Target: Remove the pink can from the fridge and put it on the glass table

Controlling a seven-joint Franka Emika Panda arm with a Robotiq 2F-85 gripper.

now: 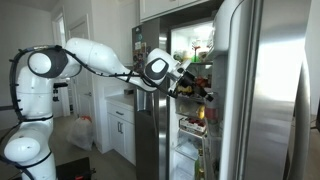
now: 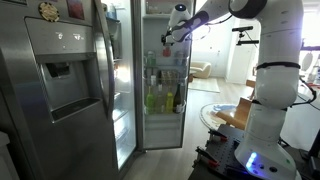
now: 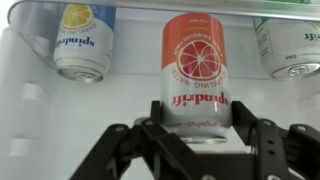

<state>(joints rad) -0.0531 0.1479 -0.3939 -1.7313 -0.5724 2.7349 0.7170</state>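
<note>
Wrist view inverted: pink can (image 3: pixel 197 72) with grapefruit label is lifted off white fridge (image 3: pixel 30 110) door shelf, held between jaws of gripper (image 3: pixel 198 130). Yellow can (image 3: pixel 82 42) and green-lettered can (image 3: pixel 290 45) cropped, flanking. Exterior views: can visible under gripper in second; gripper (image 1: pixel 183 85) at open door of lit stainless-steel fridge (image 2: pixel 60 80).

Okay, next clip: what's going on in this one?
A white robot arm is reaching into the open stainless-steel fridge, up at a door shelf. In the wrist view, its black gripper is partly closed, with fingers on either side of a pinkish can with a grapefruit picture and red top. The view is upside down, so the can reads inverted. The fingers have closed on it. A yellow-labelled can and a green-labelled can flank it. Nothing has left the fridge.
</note>
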